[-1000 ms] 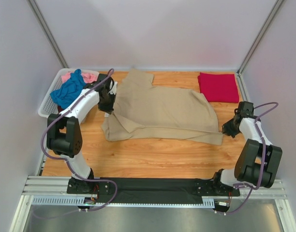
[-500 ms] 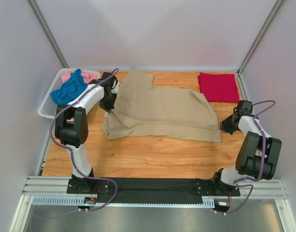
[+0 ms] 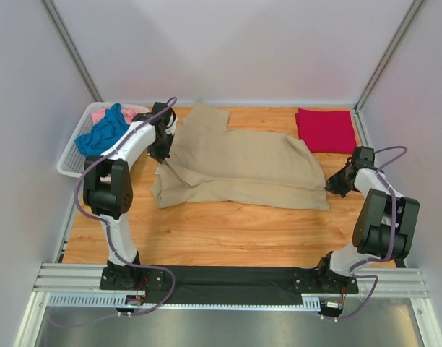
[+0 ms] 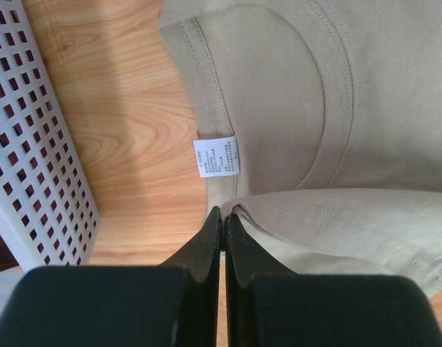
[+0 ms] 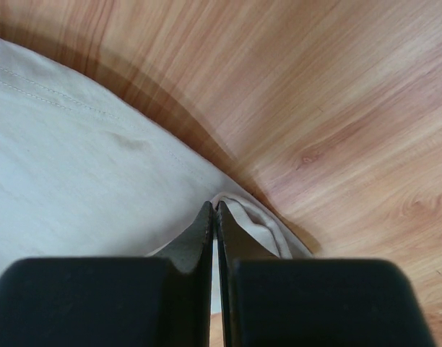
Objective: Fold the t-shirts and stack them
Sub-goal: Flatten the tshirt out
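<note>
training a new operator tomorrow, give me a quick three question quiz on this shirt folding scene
1. True or false: the red t-shirt lies folded at the far right corner of the table.
2. What lies in the white basket? A) a blue t-shirt and a pink t-shirt B) a green towel C) nothing
3. Name the garment that the left end effector and the right end effector are each shut on.
Key: 1 true. 2 A. 3 the tan t-shirt, pinched at its left and right edges.
</note>
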`<action>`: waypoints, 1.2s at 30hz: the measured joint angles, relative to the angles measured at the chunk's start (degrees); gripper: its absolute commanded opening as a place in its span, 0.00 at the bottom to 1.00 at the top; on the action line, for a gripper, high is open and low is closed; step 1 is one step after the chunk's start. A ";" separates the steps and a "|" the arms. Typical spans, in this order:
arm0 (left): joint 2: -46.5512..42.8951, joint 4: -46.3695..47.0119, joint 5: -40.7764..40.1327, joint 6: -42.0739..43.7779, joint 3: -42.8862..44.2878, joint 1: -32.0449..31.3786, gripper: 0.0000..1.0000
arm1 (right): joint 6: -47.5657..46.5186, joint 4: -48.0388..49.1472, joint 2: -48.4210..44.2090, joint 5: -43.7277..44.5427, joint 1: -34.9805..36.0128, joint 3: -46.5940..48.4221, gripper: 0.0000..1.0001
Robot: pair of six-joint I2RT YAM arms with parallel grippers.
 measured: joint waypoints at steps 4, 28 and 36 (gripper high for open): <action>1.40 0.00 0.15 0.33 0.79 0.00 0.00 | -0.24 -0.02 0.59 -0.11 0.00 1.27 0.00; -17.92 2.78 4.13 -7.67 -14.56 -3.69 0.39 | -0.74 -8.70 -5.99 -2.36 1.18 2.40 0.29; -18.56 9.81 12.52 -14.32 -27.04 -3.67 0.37 | -0.79 -5.46 -5.70 -3.63 1.57 -4.26 0.26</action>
